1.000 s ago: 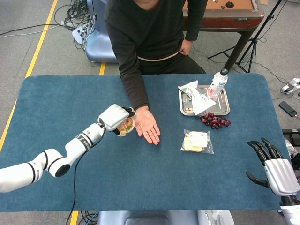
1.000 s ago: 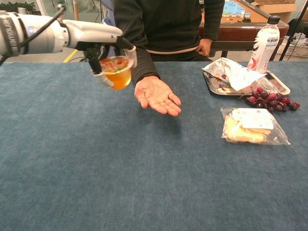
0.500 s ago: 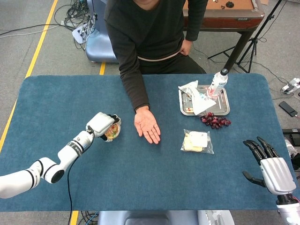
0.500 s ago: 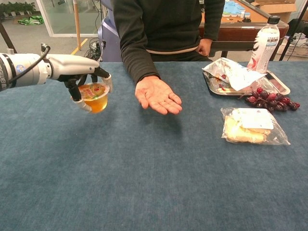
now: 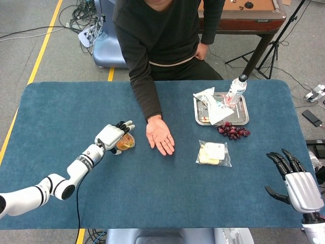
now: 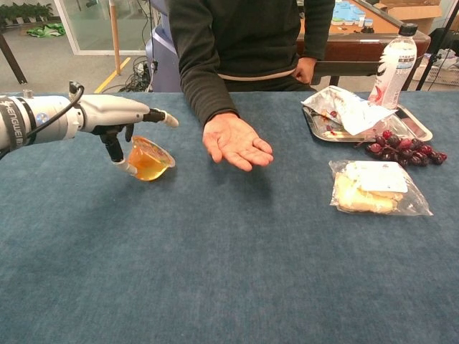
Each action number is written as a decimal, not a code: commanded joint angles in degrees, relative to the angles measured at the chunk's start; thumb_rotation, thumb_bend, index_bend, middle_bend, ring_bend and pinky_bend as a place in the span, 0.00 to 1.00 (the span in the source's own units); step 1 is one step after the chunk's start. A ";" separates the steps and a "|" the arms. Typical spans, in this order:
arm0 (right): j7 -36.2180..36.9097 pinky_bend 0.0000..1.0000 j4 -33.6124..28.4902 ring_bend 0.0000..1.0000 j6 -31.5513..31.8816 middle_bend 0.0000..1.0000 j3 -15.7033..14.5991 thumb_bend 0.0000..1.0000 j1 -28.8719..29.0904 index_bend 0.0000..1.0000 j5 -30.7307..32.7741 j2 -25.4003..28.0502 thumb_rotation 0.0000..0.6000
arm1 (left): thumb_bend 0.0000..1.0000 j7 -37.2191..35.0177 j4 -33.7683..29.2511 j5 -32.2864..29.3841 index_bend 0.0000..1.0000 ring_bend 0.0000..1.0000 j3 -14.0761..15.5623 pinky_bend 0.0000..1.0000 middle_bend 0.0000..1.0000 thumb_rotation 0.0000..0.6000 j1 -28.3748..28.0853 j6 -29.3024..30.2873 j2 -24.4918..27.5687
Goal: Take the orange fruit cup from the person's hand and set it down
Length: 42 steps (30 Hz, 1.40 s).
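I am at the set-down step. The small clear plastic fruit cup with orange contents point(image 6: 149, 160) is down on the blue felt-covered table point(image 6: 229, 272), left of the person's upturned palm point(image 6: 237, 141) and apart from it. The cup sits tilted, its foil top leaning toward the person. My white left hand point(image 6: 122, 118) hovers over it with the fingers spread; the thumb looks to touch the cup's left side, so I judge the grip released, though I cannot tell for certain. My right hand point(image 5: 297, 178) waits near the table's right edge, fingers apart, holding nothing.

The next move, as I judge it, calls for lifting the left hand straight up without nudging the cup, which may roll or tip.

Further right on the table lie a metal tray point(image 5: 242, 121) with wrappers and a clear water bottle point(image 5: 235, 90), a bunch of dark red grapes point(image 5: 232, 131) and a bagged pastry point(image 5: 214, 153). Beyond, a grey floor with yellow tape lines point(image 5: 43, 44) and loose cables.
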 commanded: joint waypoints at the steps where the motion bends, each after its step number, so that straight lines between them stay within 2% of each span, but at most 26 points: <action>1: 0.03 0.16 -0.03 0.00 0.14 0.15 -0.06 0.15 -0.09 0.13 -0.13 0.07 1.00 | 0.17 0.85 -1.90 -1.07 0.01 0.01 -0.59 0.28 0.00 1.00 0.46 0.57 1.46; 6: 0.06 0.16 -0.16 0.00 0.61 0.15 -0.12 0.15 -0.37 0.13 -0.31 0.35 1.00 | 0.17 0.32 -7.80 -2.04 0.00 0.01 -2.50 0.26 0.00 1.00 2.93 5.35 6.37; 12: 0.82 0.16 0.37 0.00 0.45 0.15 -0.13 0.15 -0.37 0.13 -0.09 0.15 1.00 | 0.17 0.77 -13.06 -4.11 0.00 0.01 -3.15 0.26 0.00 1.00 7.82 12.27 11.21; 17: 1.51 0.16 1.17 0.00 -0.04 0.15 -0.18 0.15 -0.20 0.13 0.10 -0.14 1.00 | 0.17 1.94 -16.11 -7.19 0.00 0.01 -1.93 0.26 0.00 1.00 13.13 17.52 13.61; 23: 1.93 0.16 1.70 0.00 -1.15 0.15 -0.24 0.15 0.46 0.13 -0.06 -0.76 1.00 | 0.17 2.83 -24.14 -8.47 0.01 0.01 1.00 0.26 0.00 1.00 21.66 26.56 17.10; 29: 1.67 0.16 1.58 0.00 -1.76 0.15 -0.07 0.15 1.08 0.13 -0.30 -1.01 1.00 | 0.17 3.79 -29.76 -3.22 0.02 0.01 5.30 0.24 0.00 1.00 31.00 38.63 18.35; 36: 0.85 0.16 1.01 0.00 -2.48 0.15 -0.01 0.15 1.39 0.13 0.31 -1.22 1.00 | 0.17 4.61 -28.81 6.63 0.02 0.01 9.35 0.21 0.00 1.00 39.58 50.54 16.19; 42: -0.17 0.16 0.11 0.00 -3.40 0.15 -0.06 0.15 1.78 0.13 0.72 -1.25 1.00 | 0.17 5.78 -29.56 11.33 0.02 0.01 10.73 0.18 0.00 1.00 42.94 53.34 16.18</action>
